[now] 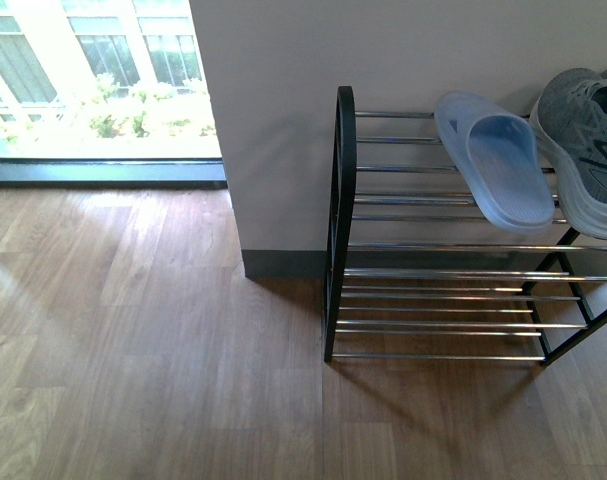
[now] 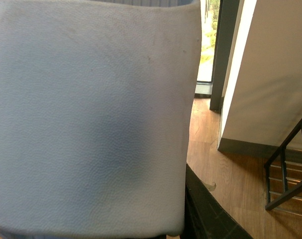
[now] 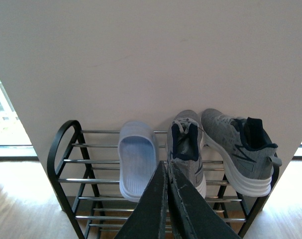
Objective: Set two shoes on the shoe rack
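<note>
The shoe rack (image 1: 339, 220) stands against the wall at the right. On its top tier lie a pale blue slide sandal (image 1: 498, 170) and a grey sneaker (image 1: 588, 150). The right wrist view shows the rack (image 3: 66, 159) holding that sandal (image 3: 137, 162) and two grey sneakers (image 3: 186, 144), (image 3: 240, 149). My right gripper (image 3: 166, 165) is shut and empty, short of the rack. My left gripper (image 2: 183, 199) is shut on another pale blue slide sandal (image 2: 91, 119), which fills most of that view. One dark finger (image 2: 210, 216) shows beside it. Neither arm appears in the front view.
A white wall (image 1: 403, 60) with a dark skirting board rises behind the rack. A floor-level window (image 1: 93, 90) lies at the far left. Wood floor (image 1: 133, 350) spreads in front and to the left. The rack's lower tiers (image 1: 443, 320) hold nothing.
</note>
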Available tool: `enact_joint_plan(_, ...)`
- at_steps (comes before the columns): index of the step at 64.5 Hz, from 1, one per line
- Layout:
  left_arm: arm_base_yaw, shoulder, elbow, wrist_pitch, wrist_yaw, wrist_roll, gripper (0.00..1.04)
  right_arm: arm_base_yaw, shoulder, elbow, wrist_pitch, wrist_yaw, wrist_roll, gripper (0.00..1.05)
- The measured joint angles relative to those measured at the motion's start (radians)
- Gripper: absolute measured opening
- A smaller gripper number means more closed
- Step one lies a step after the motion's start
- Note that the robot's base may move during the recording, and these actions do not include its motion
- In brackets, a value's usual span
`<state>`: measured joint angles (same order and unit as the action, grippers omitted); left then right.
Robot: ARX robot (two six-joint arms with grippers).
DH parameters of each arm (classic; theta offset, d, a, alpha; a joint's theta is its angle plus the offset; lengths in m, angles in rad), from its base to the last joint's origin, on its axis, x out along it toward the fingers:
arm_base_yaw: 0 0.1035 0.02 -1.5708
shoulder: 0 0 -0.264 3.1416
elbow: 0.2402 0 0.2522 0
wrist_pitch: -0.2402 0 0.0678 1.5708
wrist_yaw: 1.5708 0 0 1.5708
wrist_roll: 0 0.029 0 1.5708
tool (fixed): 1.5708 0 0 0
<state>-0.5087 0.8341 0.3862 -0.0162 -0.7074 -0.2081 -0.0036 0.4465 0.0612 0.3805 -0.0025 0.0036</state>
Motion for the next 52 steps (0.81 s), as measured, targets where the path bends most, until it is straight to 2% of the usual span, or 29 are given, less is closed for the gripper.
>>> enact_joint_plan(25,0.000,0.000,0.000,0.000,0.000,0.000,0.02,0.000,-0.117,-0.042,-0.052,0.002,0.000,0.02)
enact_joint_plan(52,0.000,0.000,0.000,0.000,0.000,0.000,0.02,0.000,-0.246,-0.042,-0.178,0.003,0.000,0.02)
